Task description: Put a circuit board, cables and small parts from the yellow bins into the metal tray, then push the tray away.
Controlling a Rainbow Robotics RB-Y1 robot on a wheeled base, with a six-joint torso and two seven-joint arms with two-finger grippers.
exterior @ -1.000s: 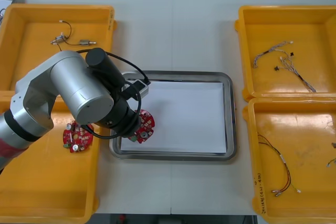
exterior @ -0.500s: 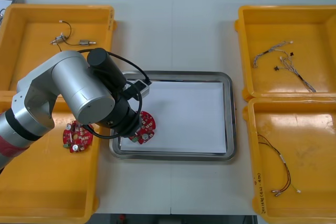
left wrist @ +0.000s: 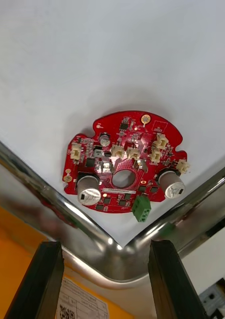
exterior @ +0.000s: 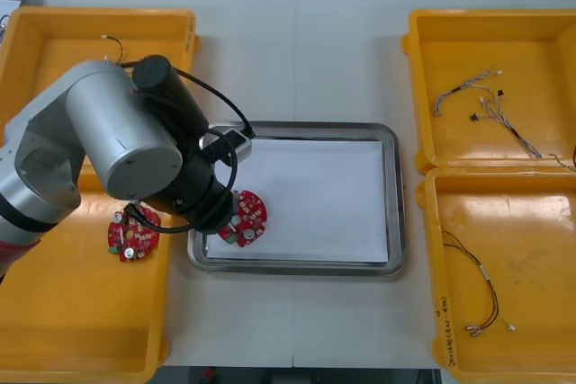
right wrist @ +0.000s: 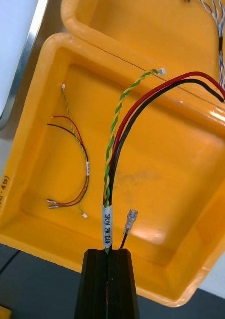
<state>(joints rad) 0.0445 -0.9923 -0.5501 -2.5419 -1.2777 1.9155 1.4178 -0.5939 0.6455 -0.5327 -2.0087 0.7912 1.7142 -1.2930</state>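
A round red circuit board [left wrist: 124, 164] lies flat on the white inside of the metal tray [left wrist: 87, 234], close to its near left corner [exterior: 202, 258]. My left gripper [left wrist: 105, 244] hangs open just above that corner, its fingers [left wrist: 47, 279] apart with nothing between them. In the front view the board [exterior: 243, 218] peeks out beside the left arm [exterior: 126, 146]. My right gripper [right wrist: 108, 254] is shut on a red, black and yellow-green cable [right wrist: 114, 164] held above the near right yellow bin [right wrist: 192, 199].
A second circuit board [exterior: 132, 234] lies in the near left bin [exterior: 81, 312]. The near right bin holds another red and yellow cable [exterior: 481, 290], also in the right wrist view [right wrist: 77, 169]. Blue and white cables [exterior: 486, 101] lie in the far right bin [exterior: 423, 60].
The left gripper opened and let go of the circuit board, which now rests in the tray. The left arm drew back a little toward the left bins.
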